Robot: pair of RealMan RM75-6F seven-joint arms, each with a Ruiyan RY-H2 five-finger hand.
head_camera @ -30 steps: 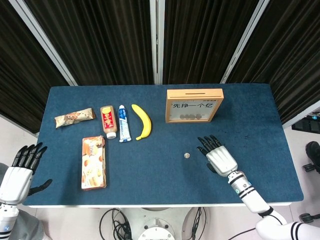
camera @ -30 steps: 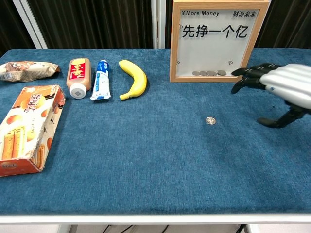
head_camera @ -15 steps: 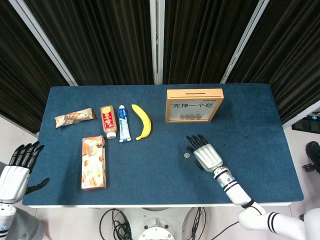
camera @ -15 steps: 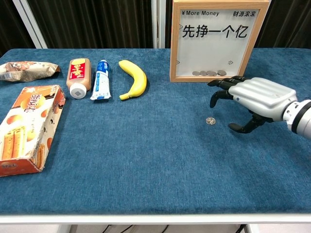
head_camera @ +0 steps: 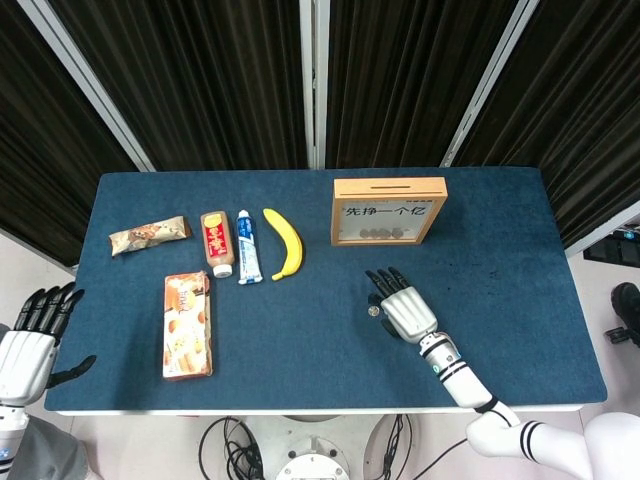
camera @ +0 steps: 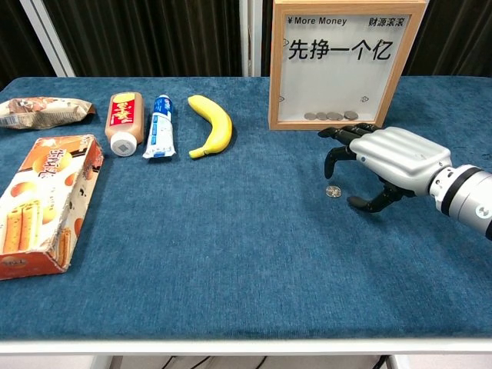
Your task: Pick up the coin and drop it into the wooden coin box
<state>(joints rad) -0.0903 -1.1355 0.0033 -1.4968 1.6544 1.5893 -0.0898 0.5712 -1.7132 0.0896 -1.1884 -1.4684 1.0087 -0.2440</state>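
Observation:
A small silver coin [camera: 333, 191] lies flat on the blue table [head_camera: 300, 320], in the head view at the coin [head_camera: 373, 311]. My right hand [camera: 377, 161] hovers just right of it, palm down, fingers spread and curved over the cloth, thumb low beside the coin; it holds nothing. From above, the right hand [head_camera: 402, 304] reaches in from the near right. The wooden coin box [head_camera: 389, 210] stands upright behind, glass front with several coins at its bottom; the box [camera: 344, 61] is close behind the hand. My left hand [head_camera: 38, 340] hangs open off the table's left edge.
Along the left half lie a snack packet [head_camera: 148, 235], a brown bottle [head_camera: 217, 242], a toothpaste tube [head_camera: 248, 246], a banana [head_camera: 286, 242] and an orange biscuit box [head_camera: 187, 324]. Dark curtains stand behind the table.
My right hand has slid left across the table, from well right of the coin to right beside it. The left hand has shifted slightly. The coin has not moved.

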